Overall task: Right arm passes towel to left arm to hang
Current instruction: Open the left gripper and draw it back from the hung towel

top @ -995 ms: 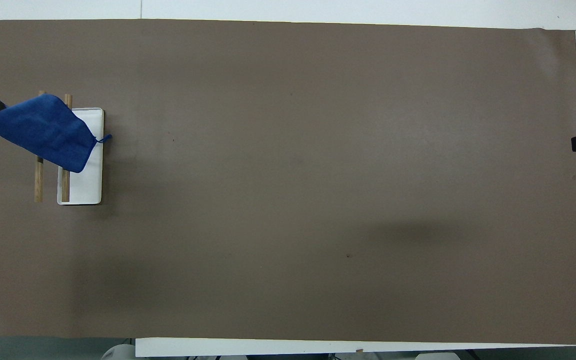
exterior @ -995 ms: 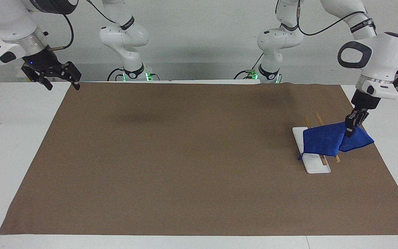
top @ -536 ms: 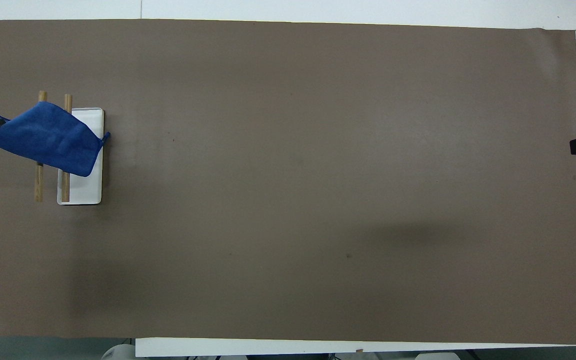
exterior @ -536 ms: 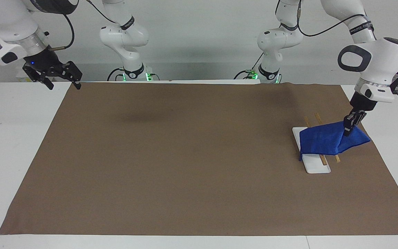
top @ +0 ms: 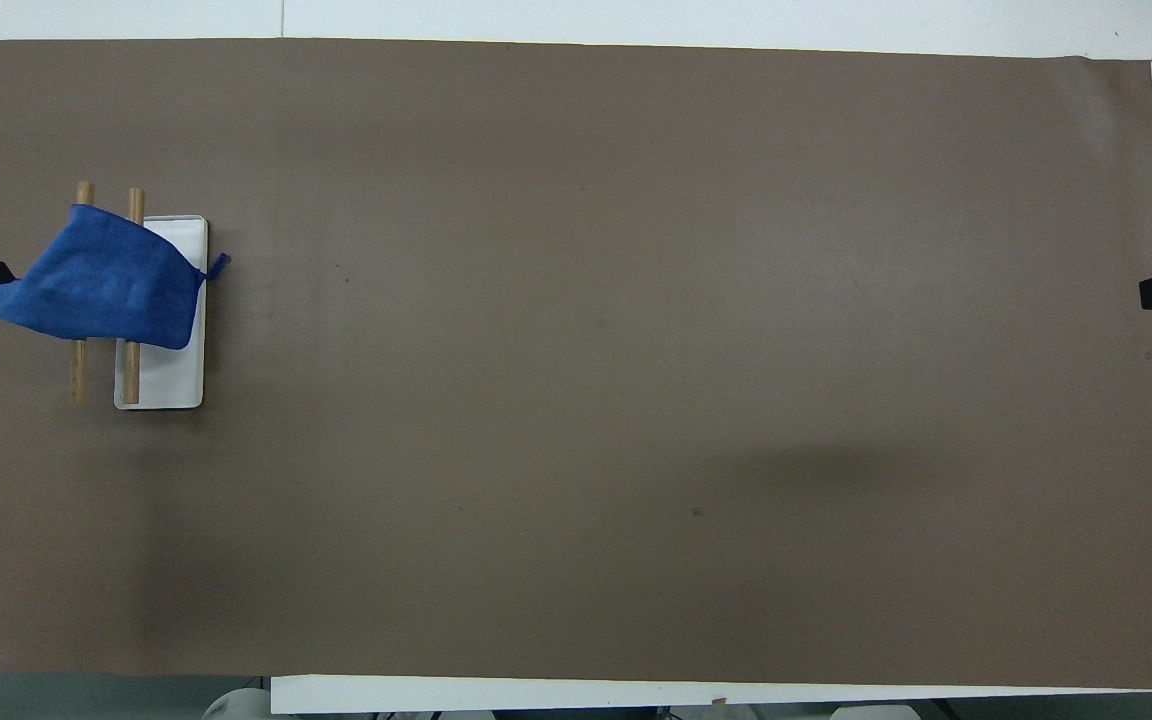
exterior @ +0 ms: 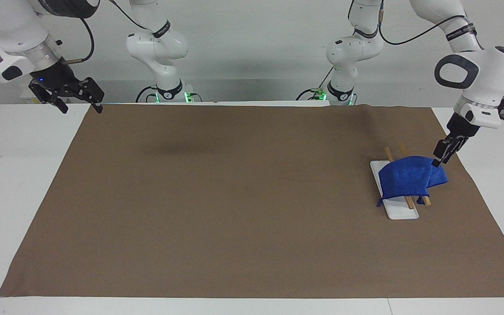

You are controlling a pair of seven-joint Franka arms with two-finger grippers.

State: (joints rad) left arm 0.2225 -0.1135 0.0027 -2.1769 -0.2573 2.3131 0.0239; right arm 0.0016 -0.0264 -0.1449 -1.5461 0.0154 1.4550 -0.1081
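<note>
You had two glossy white arms: the right arm (exterior: 15,39) wore a looping black cable, the left arm (exterior: 479,72) a dark ring outline.

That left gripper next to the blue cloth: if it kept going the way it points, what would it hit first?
Probably the towel: the left gripper points down at its upper edge on the rack, though depth is unclear.

The big brown mat (exterior: 217,197) lies bare and easy to cross, and only the white rack (exterior: 398,212) with the blue towel (exterior: 407,178) blocks the left arm's end.
</note>
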